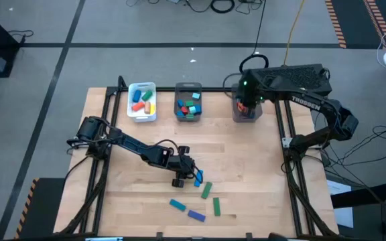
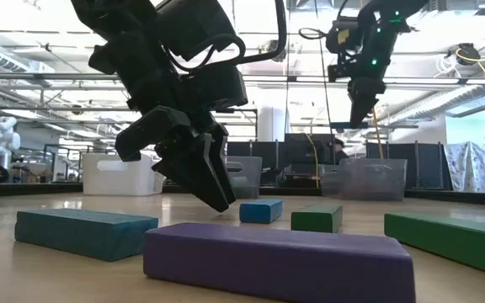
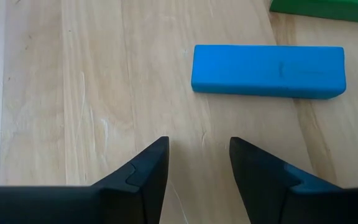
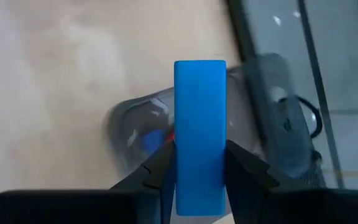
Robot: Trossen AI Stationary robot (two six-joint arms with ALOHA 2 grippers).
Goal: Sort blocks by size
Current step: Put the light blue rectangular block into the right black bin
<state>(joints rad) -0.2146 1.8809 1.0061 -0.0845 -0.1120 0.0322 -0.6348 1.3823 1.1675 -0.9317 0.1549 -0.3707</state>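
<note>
Left claw [image 1: 187, 175]: low over the near middle of the table [image 1: 260, 194], fingers [image 3: 148, 174] parted with bare wood between them, gripping nothing.
Long blue block [image 3: 268, 71]: flat on the table just ahead of the left claw's tips, untouched; in the low view [image 2: 260, 210] sitting right behind the dark fingers.
Right claw [image 4: 199, 163]: up at the far right, hanging over the rightmost grey bin [image 1: 245, 111], pinched onto a long blue block [image 4: 200, 134] that stands up between the fingers.
Rightmost bin contents: something blue and red at the bottom in the right wrist view, too blurred to name.
Green blocks: one bar [image 1: 206, 190] just right of the left claw, another [image 1: 216, 207] nearer the table's near edge; in the low view one [image 2: 317, 219] beside the blue on the table, a long one [image 2: 449, 240] at far right.
Teal block [image 1: 177, 204]: near the front edge, left of the purple one; large at left in the low view [image 2: 85, 231].
Purple block [image 1: 196, 215]: nearest the front edge, filling the foreground in the low view [image 2: 278, 259].
White tray [image 1: 141, 102]: far left of the row, holding red, blue, yellow and green pieces.
Middle grey bin [image 1: 188, 102]: between tray and rightmost bin, with a mix of teal, red, blue and green blocks.
</note>
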